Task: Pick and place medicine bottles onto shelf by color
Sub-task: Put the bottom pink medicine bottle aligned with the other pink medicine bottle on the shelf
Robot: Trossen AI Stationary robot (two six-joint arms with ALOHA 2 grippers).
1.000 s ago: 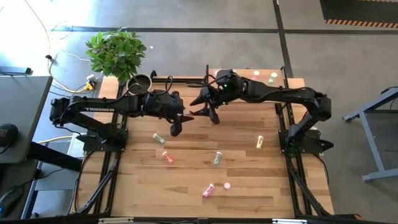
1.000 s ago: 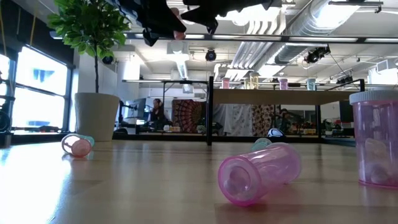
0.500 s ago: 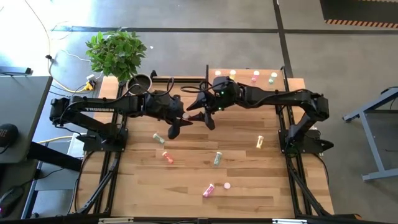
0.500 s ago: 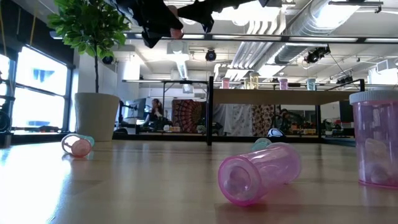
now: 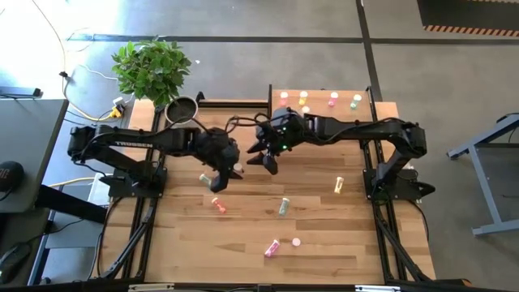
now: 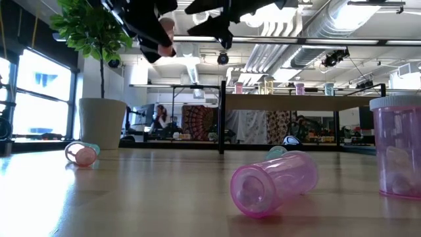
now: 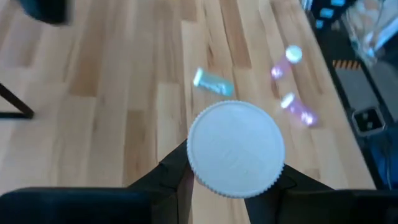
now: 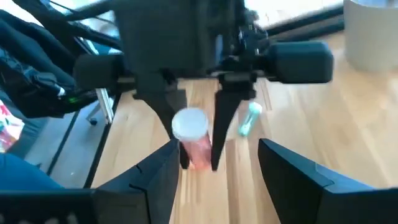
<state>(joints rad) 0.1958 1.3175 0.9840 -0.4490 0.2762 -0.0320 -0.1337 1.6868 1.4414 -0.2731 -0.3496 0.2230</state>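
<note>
- Left tool (image 5: pixel 229 172) grips a pink bottle (image 8: pixel 191 140) above the table (image 5: pixel 243 243), mid-air.
- Right tool (image 5: pixel 268 156) hangs open just beside it.
- Five bottles stand on the shelf (image 5: pixel 320 109).

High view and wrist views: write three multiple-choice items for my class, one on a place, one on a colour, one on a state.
1. In the high view, where is the shelf?
A. At the table's far edge, on the right arm's side
B. In the table's middle
C. At the near edge, on the left arm's side

2. What colour is the cap of the bottle in the left gripper?
A. Black
B. White
C. Blue

3. How is the right gripper?
A. Shut on a bottle
B. Shut on a leaf
C. Open, holding nothing

Key: 1 A, it lies at the top by the right arm; 2 B, the left wrist view shows a white cap; 3 C, its fingers stand apart with nothing between them.
</note>
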